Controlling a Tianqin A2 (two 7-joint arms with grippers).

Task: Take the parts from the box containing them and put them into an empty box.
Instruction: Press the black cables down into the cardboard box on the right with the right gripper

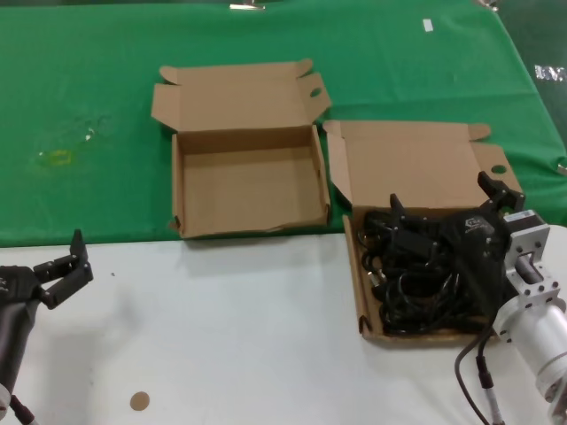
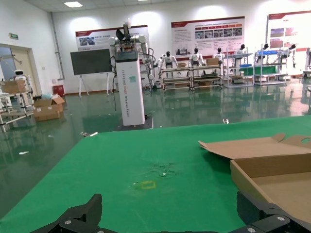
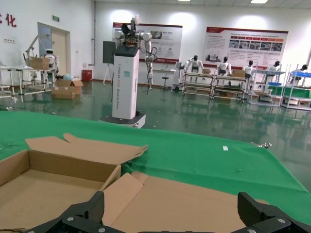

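Note:
Two brown cardboard boxes lie open side by side. The empty box (image 1: 248, 181) sits on the green cloth left of centre; it also shows in the left wrist view (image 2: 277, 177) and the right wrist view (image 3: 43, 182). The box containing them (image 1: 368, 292) lies to its right, filled with black parts and cables (image 1: 416, 274). My right gripper (image 1: 446, 200) is open, hovering over these parts, holding nothing; in the right wrist view my right gripper (image 3: 172, 208) faces that box's raised lid (image 3: 194, 199). My left gripper (image 1: 73, 267) is open and empty at the near left, also seen in its wrist view (image 2: 170, 208).
The far half of the table carries a green cloth (image 1: 89, 80); the near half is white (image 1: 230, 336). A small brown disc (image 1: 139, 401) lies on the white part near the front. A yellowish mark (image 1: 57, 157) is on the cloth at the left.

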